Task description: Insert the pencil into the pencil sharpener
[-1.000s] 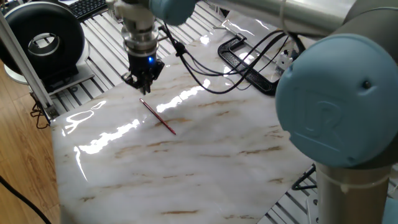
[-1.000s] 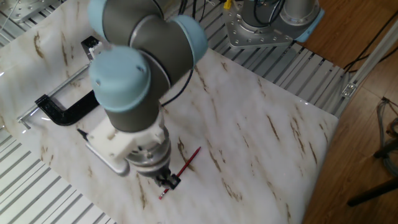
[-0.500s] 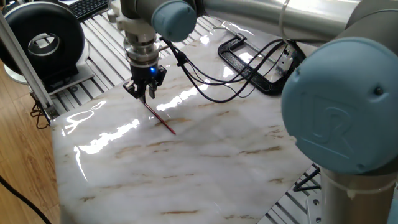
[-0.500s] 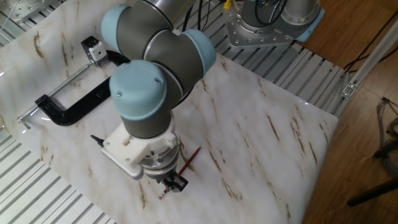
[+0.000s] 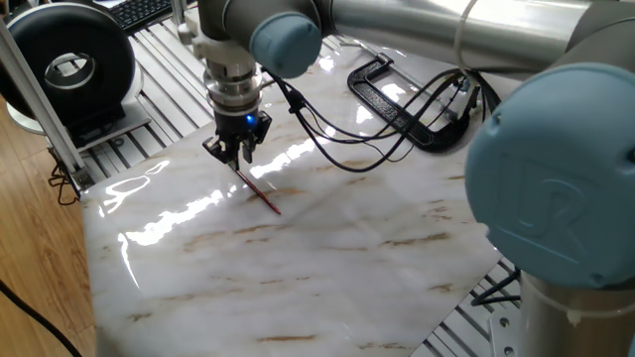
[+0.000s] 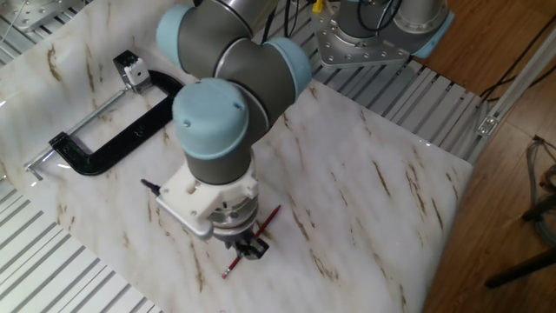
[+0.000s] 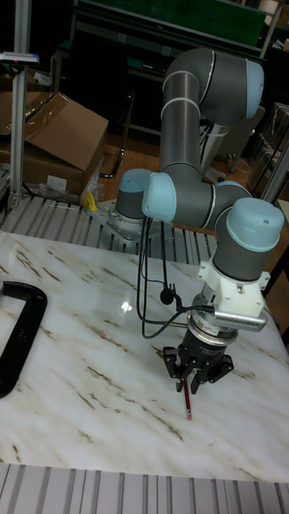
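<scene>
My hand [image 5: 236, 155] hung directly over the pencil's [image 5: 260, 190] middle, fingers parted around it but not gripping. The pencil lay flat on the marble bench [image 5: 327, 258], long axis running near-right from under me. I saw no sharpener.

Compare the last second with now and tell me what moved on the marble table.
The gripper came down and along the pencil, so its fingers now straddle the shaft near its middle. They have not closed on it. The pencil lies where it did, flat on the marble, and the black clamp has not shifted.
</scene>
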Tool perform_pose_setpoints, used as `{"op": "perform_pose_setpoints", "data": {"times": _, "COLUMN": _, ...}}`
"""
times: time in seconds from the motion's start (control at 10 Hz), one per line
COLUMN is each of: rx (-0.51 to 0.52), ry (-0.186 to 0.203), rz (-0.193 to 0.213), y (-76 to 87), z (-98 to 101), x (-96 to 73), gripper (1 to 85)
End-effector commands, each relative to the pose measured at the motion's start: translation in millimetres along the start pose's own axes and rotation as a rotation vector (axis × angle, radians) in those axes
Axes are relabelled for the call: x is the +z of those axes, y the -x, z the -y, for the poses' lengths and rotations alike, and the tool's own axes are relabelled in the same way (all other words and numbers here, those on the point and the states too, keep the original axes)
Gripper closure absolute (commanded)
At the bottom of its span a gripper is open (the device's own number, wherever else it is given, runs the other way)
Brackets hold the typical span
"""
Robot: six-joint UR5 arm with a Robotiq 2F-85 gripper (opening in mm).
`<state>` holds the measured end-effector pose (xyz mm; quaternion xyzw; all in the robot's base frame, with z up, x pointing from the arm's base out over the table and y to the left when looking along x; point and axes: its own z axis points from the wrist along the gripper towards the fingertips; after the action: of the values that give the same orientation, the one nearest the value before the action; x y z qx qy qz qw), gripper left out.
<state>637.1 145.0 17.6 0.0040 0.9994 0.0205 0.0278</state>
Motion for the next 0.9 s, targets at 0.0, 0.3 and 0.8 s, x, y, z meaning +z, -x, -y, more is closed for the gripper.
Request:
{"op": "perform_pose_setpoints", "data": {"times": 0.0, "rx": 0.016, "ry": 0.002, "rz": 0.011, "y": -6.3, "z": -4.4, "x": 3.6, "gripper": 56.0}}
{"op": "perform_pose_setpoints", "data": {"times": 0.3, "rx": 0.016, "ry": 0.0, "rz": 0.021, "y": -8.4, "z": -7.6, "x": 6.7, "gripper": 56.0}}
{"op": "perform_pose_setpoints", "data": {"times": 0.8, "rx": 0.014, "ry": -0.014, "rz": 0.004, "y": -14.1, "z": -5.1, "x": 12.3, "gripper": 56.0}}
